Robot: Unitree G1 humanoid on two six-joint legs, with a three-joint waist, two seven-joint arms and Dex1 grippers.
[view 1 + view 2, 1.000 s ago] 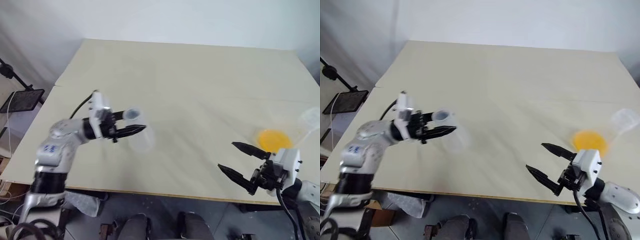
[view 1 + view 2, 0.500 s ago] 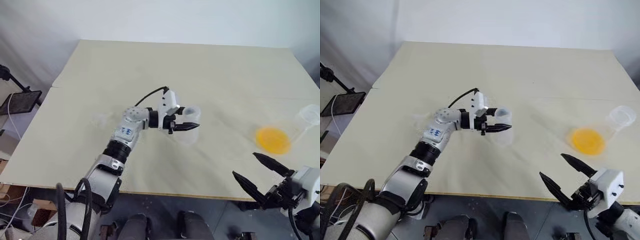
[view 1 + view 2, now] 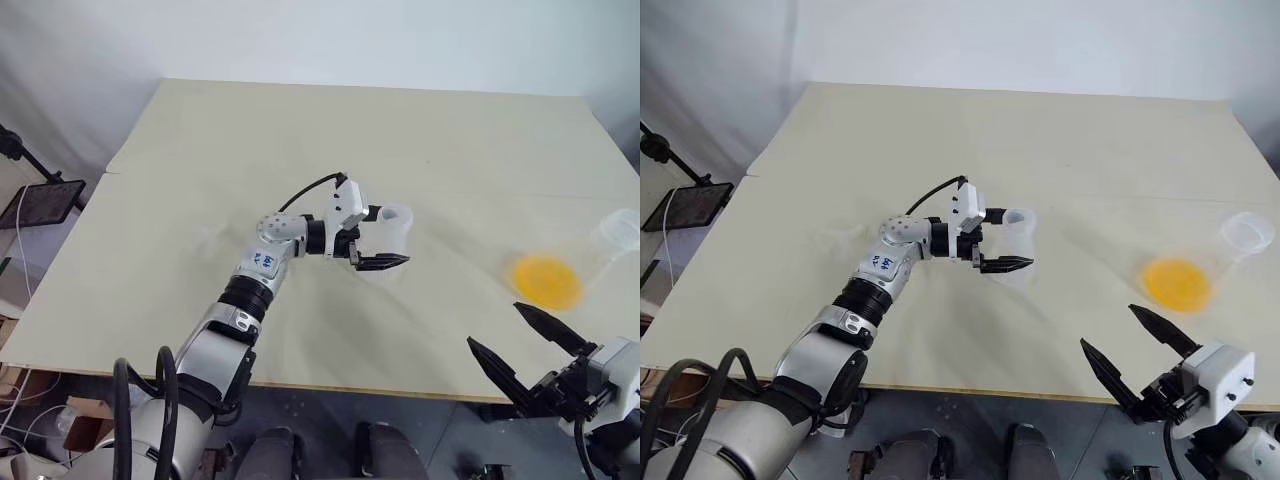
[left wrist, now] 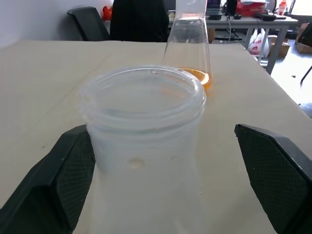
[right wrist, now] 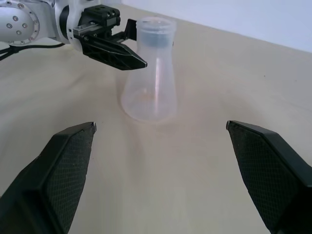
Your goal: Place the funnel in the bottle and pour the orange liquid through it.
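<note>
The bottle (image 5: 150, 73), a frosted cone with a flat base and cylindrical neck, stands upright mid-counter (image 3: 300, 130). The left pincer (image 3: 1005, 240) brackets its neck with fingers spread wide, apparently clear of it. At the far right stands a clear flask (image 3: 575, 270) holding the orange liquid (image 3: 547, 281), a bright translucent pool. The right pincer (image 3: 530, 345), wide and empty, hangs near the counter's front edge. No funnel can be made out; seating it and pouring both remain.
</note>
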